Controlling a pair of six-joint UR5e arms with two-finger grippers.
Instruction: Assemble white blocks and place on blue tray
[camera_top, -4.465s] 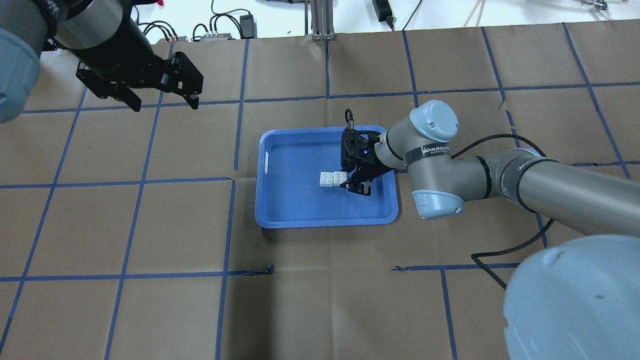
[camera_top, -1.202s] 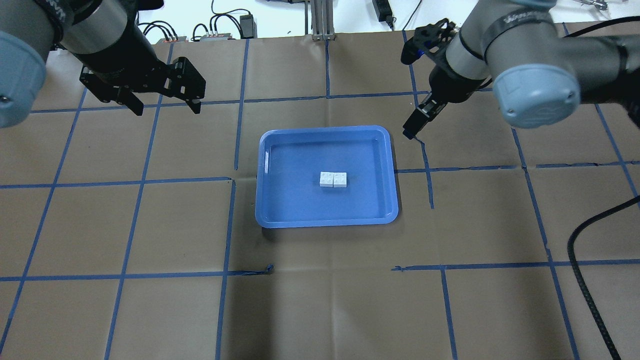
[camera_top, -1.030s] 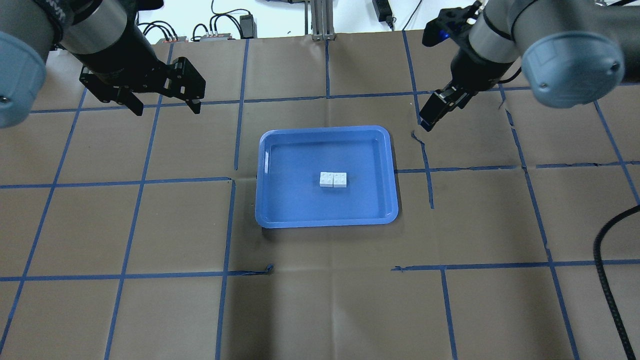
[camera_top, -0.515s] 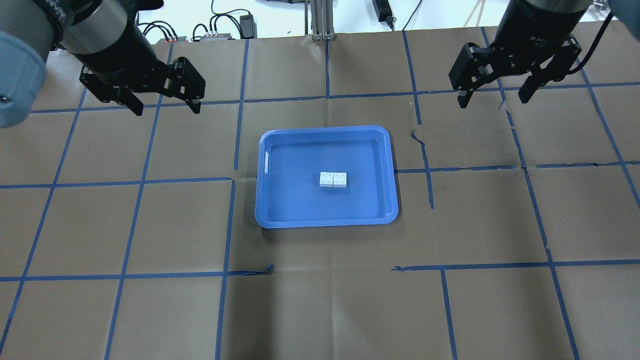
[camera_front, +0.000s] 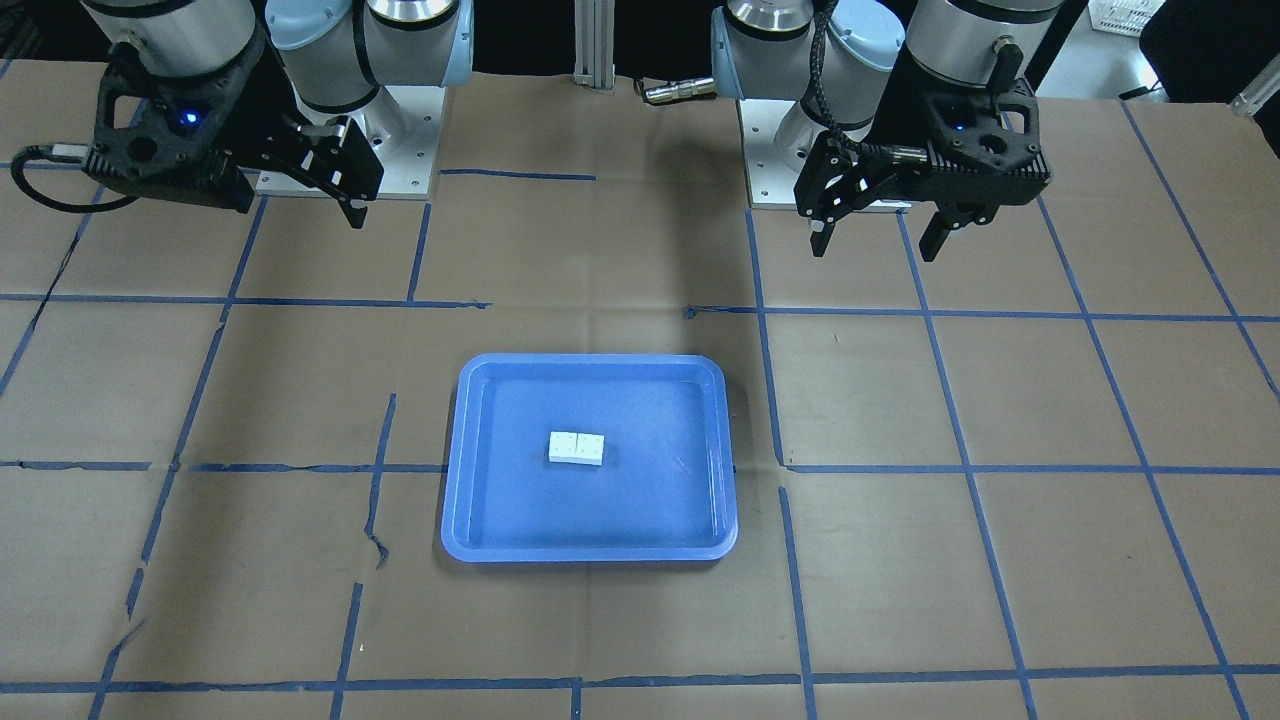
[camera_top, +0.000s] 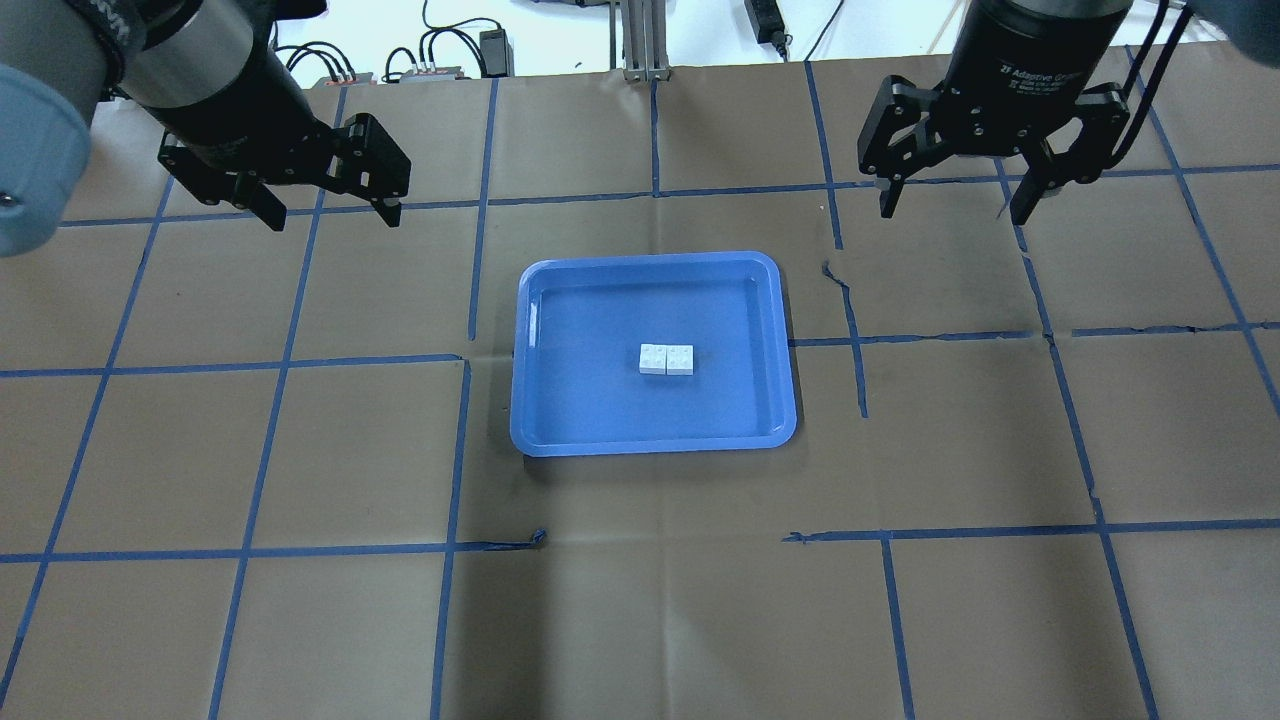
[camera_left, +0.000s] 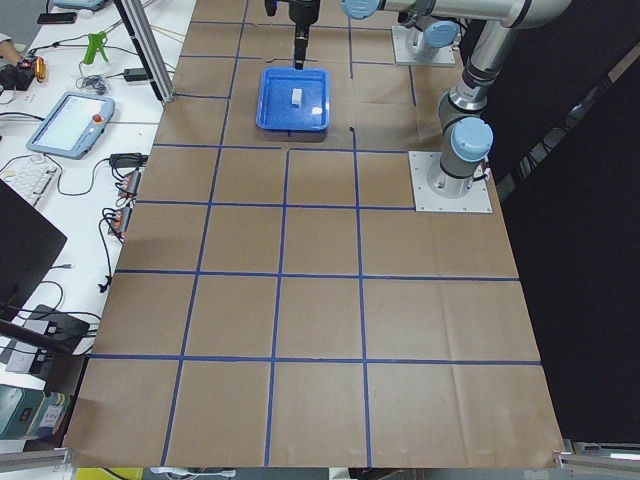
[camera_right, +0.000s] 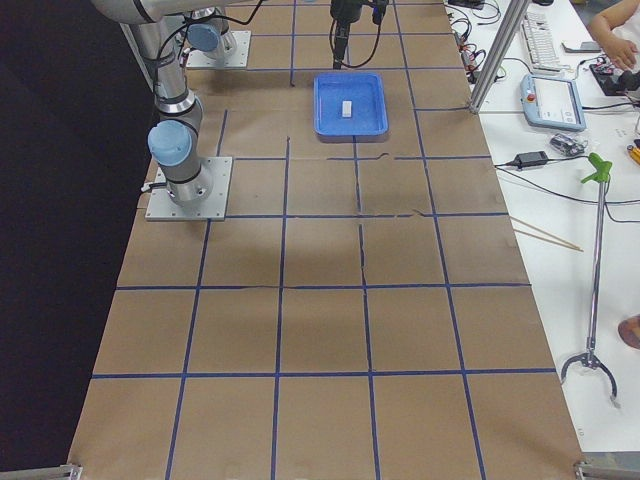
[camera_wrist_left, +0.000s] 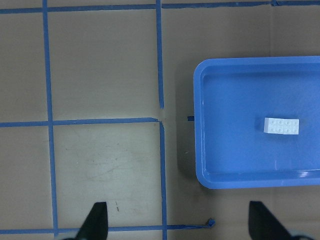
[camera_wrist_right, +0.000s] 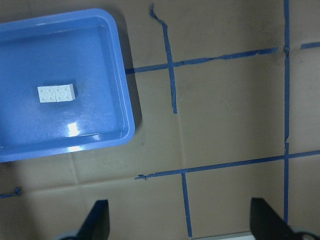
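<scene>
The two white blocks (camera_top: 666, 359) lie joined side by side near the middle of the blue tray (camera_top: 590, 400). They also show in the front view (camera_front: 577, 449), on the tray (camera_front: 590, 520). My left gripper (camera_top: 333, 215) hangs open and empty above the table, far left of the tray. My right gripper (camera_top: 953, 213) hangs open and empty above the table, far right of the tray. The left wrist view shows the blocks (camera_wrist_left: 281, 126) ahead to the right. The right wrist view shows them (camera_wrist_right: 56, 93) to the upper left.
Brown paper with a grid of blue tape lines covers the table. A metal post (camera_top: 640, 45) and cables stand at the far edge. The arms' base plates (camera_front: 800, 160) sit at the robot's side. A torn tape end (camera_top: 835, 275) lies right of the tray.
My right gripper has let go of the blocks, left the tray, moved to the far right and turned to point down. The blocks stay in the tray. The left arm has barely moved.
</scene>
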